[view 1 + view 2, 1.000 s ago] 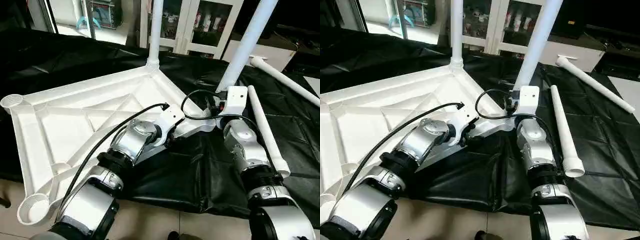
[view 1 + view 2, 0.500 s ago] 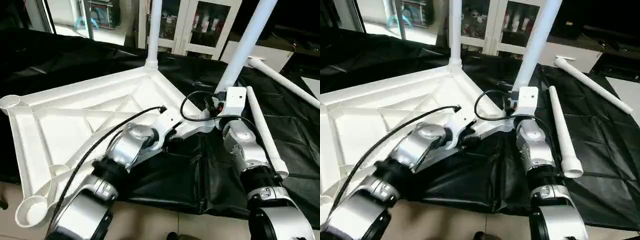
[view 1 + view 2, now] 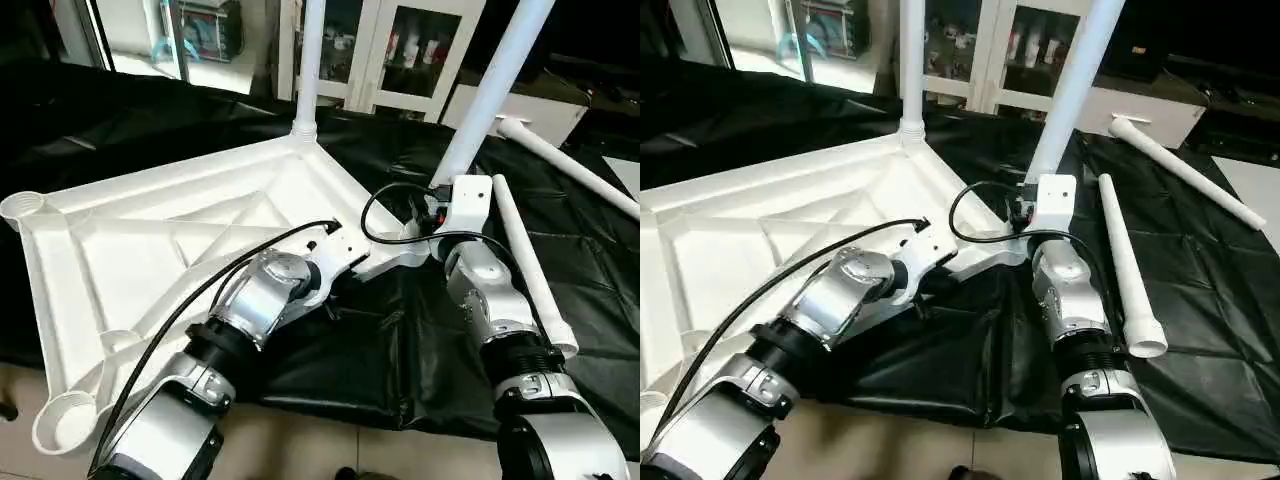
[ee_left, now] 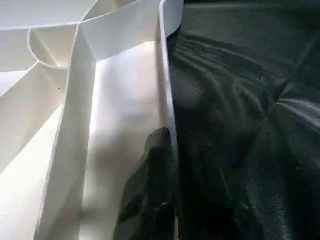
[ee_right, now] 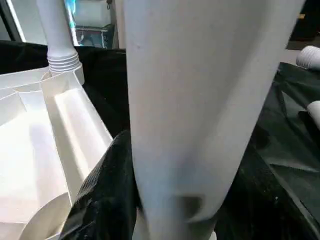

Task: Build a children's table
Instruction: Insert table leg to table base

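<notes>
One white tabletop [image 3: 150, 250] is counted, lying underside up. Four white legs are seen: two standing in corner sockets [image 3: 308, 60] [image 3: 490, 90] and two lying on the black sheet [image 3: 530, 265] [image 3: 570, 165]. Two empty corner sockets [image 3: 22, 205] [image 3: 58, 425] are counted.

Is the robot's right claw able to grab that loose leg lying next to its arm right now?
Probably not yet: the right claw is closed around the standing leg. The loose leg lies uncovered on the black sheet beside that arm, so letting go comes first.
</notes>
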